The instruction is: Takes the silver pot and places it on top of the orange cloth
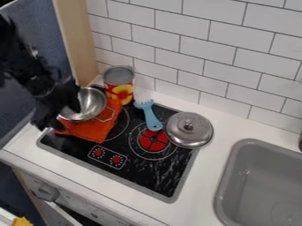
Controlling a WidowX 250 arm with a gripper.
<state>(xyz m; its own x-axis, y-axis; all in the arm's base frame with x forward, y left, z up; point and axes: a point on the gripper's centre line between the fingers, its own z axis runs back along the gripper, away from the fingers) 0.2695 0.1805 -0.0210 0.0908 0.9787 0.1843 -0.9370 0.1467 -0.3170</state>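
The black gripper [60, 115] is at the left of the stove, at the left side of the silver pot. Its fingers are apart, one over the pot's inside and the other outside its left wall. The silver pot [91, 102] rests on the orange cloth [98, 131], its open top visible and its wire handle toward the right. The cloth lies crumpled on the stove's left corner, spreading out below and to the right of the pot. The gripper covers the pot's left part.
A red can [119, 84] stands behind the pot by the wall. On the black stove [150, 170] are a light-blue brush [152, 116] and a silver lid [189, 129], the lid at its right edge. A grey sink [235, 165] is at the right.
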